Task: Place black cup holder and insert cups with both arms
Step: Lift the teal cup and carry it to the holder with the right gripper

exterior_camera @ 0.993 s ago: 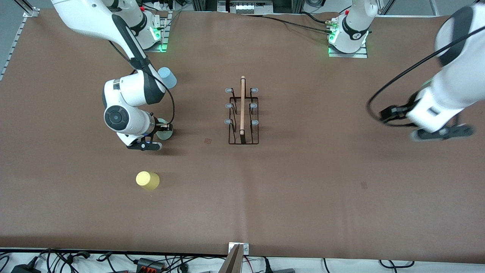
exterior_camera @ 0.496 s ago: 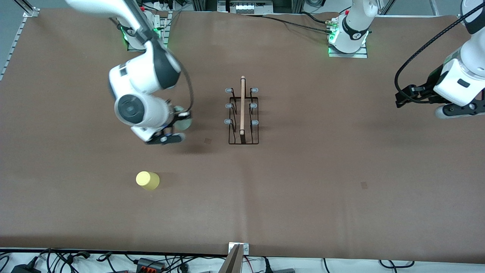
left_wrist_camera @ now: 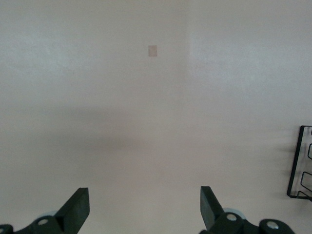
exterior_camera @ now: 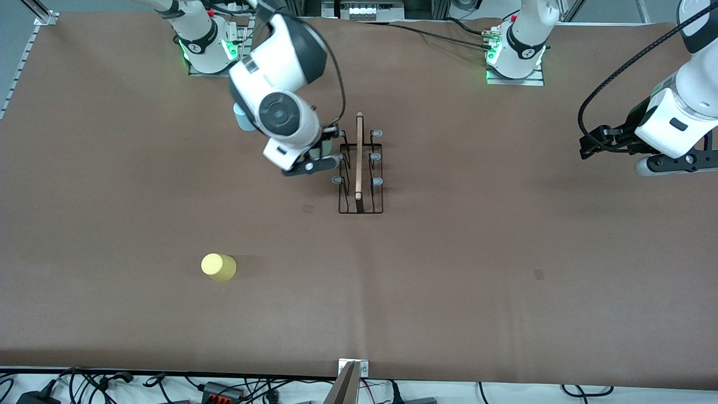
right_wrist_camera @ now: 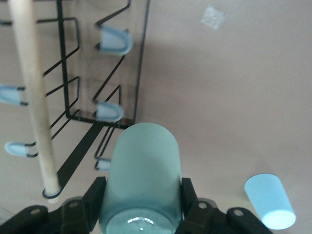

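Front view showed that within the last second the right gripper (exterior_camera: 317, 160) had lifted the mint green cup (right_wrist_camera: 140, 178) off the table and swung it from the right arm's end across to the black cup holder (exterior_camera: 359, 165), where it hung over the row of pegs on the side toward the right arm. The left gripper (exterior_camera: 670, 163) had meanwhile pulled back toward the left arm's end of the table and waited there, well apart from the rack. By my judgement this meant the rack was already placed and the first cup was about to go onto a peg.

Right wrist view made the grasp plain: the two fingers (right_wrist_camera: 95, 195) pressed the mint cup on either side, with the pale grey-blue peg tips (right_wrist_camera: 113, 40) and the wooden rod handle (right_wrist_camera: 34, 97) just ahead of it. The left pincer's fingers (left_wrist_camera: 78, 209) stood wide apart with nothing between them.

The yellow cup (exterior_camera: 219, 267) lay well nearer the camera, untouched. The light blue cup (right_wrist_camera: 269, 201) was partly hidden by the right arm in the front view. From the front the mint cup itself was barely visible under the wrist, and which peg it was aimed at could not be told
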